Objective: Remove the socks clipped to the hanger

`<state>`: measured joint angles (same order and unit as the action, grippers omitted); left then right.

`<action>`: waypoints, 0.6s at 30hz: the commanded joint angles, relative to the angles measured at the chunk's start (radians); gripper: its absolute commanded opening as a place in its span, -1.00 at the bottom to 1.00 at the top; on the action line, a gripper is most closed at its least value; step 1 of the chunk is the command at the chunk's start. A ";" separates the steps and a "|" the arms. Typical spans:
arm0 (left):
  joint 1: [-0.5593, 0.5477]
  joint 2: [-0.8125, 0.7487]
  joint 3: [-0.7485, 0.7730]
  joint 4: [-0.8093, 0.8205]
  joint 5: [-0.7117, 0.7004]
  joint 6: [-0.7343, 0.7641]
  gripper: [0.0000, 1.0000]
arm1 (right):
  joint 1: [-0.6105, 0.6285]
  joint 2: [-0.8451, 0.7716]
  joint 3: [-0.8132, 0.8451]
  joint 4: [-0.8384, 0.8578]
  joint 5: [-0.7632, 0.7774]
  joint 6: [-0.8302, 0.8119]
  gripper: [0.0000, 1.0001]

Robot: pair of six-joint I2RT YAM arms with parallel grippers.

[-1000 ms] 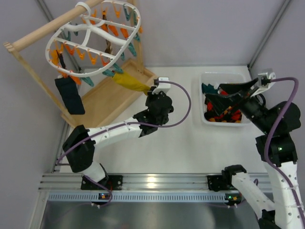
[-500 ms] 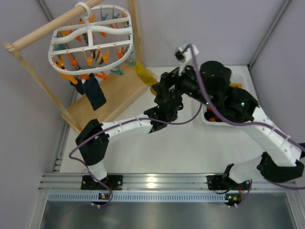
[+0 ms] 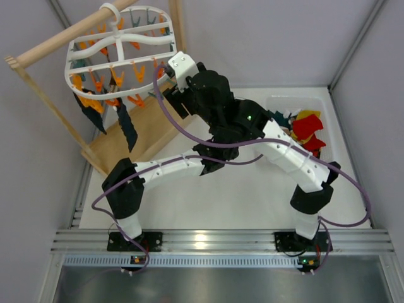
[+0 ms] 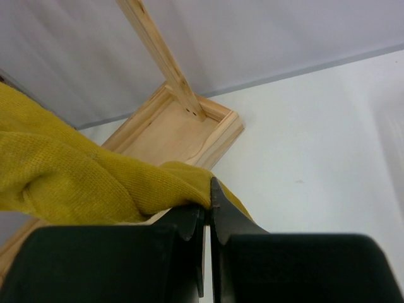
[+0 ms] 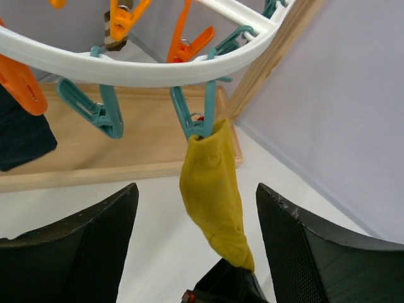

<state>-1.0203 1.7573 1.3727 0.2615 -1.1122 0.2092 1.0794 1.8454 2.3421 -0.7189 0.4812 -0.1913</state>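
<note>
The white oval hanger (image 3: 120,47) hangs from the wooden rod at the back left, its rim also crossing the right wrist view (image 5: 126,66). A mustard yellow sock (image 5: 211,183) hangs from a teal clip (image 5: 199,117) on that rim. My right gripper (image 5: 197,189) is open, with one finger on each side of this sock and not touching it. My left gripper (image 4: 208,189) is shut on the sock's toe (image 4: 82,183) from below. In the top view the right arm hides the left gripper and this sock. Two dark socks (image 3: 126,123) hang from the hanger's near side.
The wooden stand has a rod (image 3: 63,38), a slanted post and a flat base tray (image 3: 148,129) under the hanger. A white bin (image 3: 278,101) at the right holds red, yellow and dark socks. Grey walls close the back and sides.
My right arm has swung from the bin across to the hanger and now straddles the yellow sock. The hanger has swung and tilted. My left gripper has kept hold of the sock.
</note>
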 commanded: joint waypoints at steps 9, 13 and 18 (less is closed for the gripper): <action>-0.020 0.022 0.051 0.027 0.028 0.007 -1.00 | -0.003 0.124 0.120 0.180 0.097 -0.189 0.26; -0.023 0.018 0.052 0.027 0.035 0.009 -1.00 | -0.019 0.153 0.120 0.220 0.097 -0.203 0.22; -0.023 0.011 0.052 0.028 0.040 0.012 -1.00 | -0.036 0.170 0.115 0.260 0.071 -0.207 0.18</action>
<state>-1.0351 1.7779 1.3849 0.2611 -1.0874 0.2123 1.0573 2.0132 2.4180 -0.5579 0.5556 -0.3756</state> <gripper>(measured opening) 0.020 0.593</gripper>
